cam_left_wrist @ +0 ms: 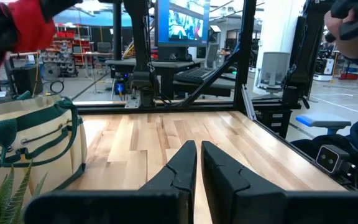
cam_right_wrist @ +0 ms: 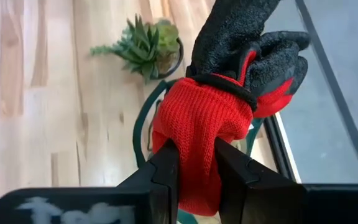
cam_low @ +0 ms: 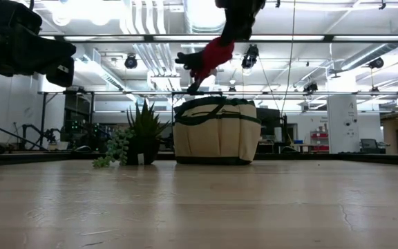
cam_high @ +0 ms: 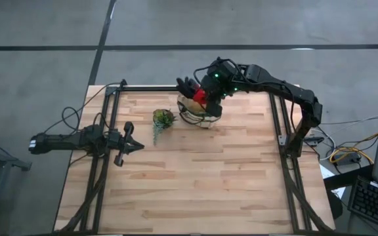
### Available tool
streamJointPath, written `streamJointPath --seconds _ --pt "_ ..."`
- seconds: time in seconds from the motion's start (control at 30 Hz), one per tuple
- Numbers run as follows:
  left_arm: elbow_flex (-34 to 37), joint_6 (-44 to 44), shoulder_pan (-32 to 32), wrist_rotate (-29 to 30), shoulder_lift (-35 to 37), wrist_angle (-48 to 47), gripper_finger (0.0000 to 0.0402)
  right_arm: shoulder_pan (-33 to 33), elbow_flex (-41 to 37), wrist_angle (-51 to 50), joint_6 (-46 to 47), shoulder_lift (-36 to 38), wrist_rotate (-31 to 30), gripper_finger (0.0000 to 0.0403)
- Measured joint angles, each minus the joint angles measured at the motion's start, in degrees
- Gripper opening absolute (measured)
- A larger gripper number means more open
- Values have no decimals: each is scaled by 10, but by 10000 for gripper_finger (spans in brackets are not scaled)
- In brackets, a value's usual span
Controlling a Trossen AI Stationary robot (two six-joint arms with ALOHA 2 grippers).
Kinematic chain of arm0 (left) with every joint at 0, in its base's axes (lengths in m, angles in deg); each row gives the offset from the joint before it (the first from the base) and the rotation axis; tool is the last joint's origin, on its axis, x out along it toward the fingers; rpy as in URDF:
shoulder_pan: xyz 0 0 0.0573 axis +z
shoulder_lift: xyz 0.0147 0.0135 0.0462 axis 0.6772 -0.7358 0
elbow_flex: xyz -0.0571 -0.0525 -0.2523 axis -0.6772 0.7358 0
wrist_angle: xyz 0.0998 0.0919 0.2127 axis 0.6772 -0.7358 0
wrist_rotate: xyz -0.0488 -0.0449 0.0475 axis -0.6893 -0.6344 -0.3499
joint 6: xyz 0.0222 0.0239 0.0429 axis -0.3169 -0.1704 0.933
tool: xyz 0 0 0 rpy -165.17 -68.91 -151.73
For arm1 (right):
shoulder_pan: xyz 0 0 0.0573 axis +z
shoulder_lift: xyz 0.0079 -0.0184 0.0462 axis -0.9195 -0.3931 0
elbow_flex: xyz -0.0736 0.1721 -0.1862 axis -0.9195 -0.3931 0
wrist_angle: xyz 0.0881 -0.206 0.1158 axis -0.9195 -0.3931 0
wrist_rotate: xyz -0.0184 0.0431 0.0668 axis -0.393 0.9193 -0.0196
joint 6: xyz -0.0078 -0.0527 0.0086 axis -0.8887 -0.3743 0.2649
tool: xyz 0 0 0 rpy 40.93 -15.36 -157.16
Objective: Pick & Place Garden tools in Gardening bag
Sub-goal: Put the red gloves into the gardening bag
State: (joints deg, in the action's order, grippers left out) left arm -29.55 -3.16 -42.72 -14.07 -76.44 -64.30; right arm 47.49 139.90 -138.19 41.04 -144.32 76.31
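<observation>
- Gloves (cam_right_wrist: pixel 222 106), black and red, hang bunched in the right gripper (cam_right_wrist: pixel 194 171), whose fingers are closed on the red cuff with the black fingers of the gloves sticking out beyond.
- In the low view the gloves (cam_low: pixel 206 62) are held in the air above the gardening bag (cam_low: pixel 216 131), clear of its rim and not touching it.
- From overhead, the right gripper (cam_high: pixel 205 92) sits over the far side of the bag (cam_high: pixel 199 113), which stands near the far edge of the table (cam_high: pixel 195 183), just beside the small potted plant (cam_high: pixel 163 118).
- The step in hand looks like the carry-and-drop: the gloves are lifted and roughly above the opening, but not yet inside.
- The next move probably calls for centring over the mouth, lowering a little so the limp fabric clears the green handles, then parting the fingers.
- The left gripper (cam_left_wrist: pixel 194 168) waits low over the table's left side, its fingers nearly together and holding nothing.
- No other garden tools can be made out on the table; whether any lie inside the bag cannot be told.
</observation>
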Motion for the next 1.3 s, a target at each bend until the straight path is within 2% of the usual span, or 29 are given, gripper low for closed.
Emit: streamJointPath --seconds 0.47,0.67,0.93,1.3 --pt "0 0 0 0 0 0 28 3 -97 44 -20 0 -5 63" --pt "0 0 0 0 0 0 28 2 -139 74 -28 0 -51 63" --pt "0 0 0 0 0 0 28 2 -208 145 -35 0 -53 63" --pt "0 0 0 0 0 0 28 2 -275 190 -37 0 -55 63"
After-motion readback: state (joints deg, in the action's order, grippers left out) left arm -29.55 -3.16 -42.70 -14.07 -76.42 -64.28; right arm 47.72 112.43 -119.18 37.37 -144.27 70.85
